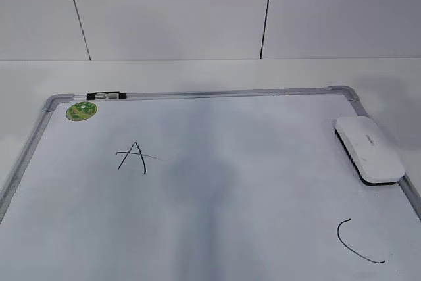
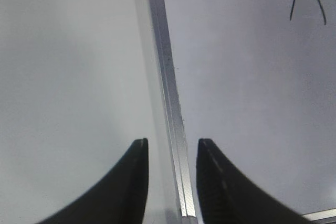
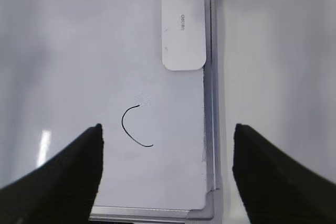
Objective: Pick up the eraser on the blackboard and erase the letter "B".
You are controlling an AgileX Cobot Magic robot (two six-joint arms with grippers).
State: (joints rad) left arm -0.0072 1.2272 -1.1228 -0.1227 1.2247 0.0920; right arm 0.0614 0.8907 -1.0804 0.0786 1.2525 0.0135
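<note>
Right gripper (image 3: 168,145) gapes wide, empty — eraser (image 3: 183,26) lies well ahead, against the blackboard (image 3: 209,103) frame.

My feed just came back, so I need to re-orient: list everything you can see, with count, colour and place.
blackboard: one, white surface with grey frame, lying flat on the table.
eraser: one, white with dark underside, on the board by its right frame.
letter A: one, black, left half of the board.
letter C: one, black, near right, below the eraser.
letter "B": none visible.
sticker: one, green, round, far left corner.
clip: one, black and silver, on the far frame.
table: one, white.
left gripper: black, open, over the left frame.
right gripper: black, open wide, over the C.
</note>
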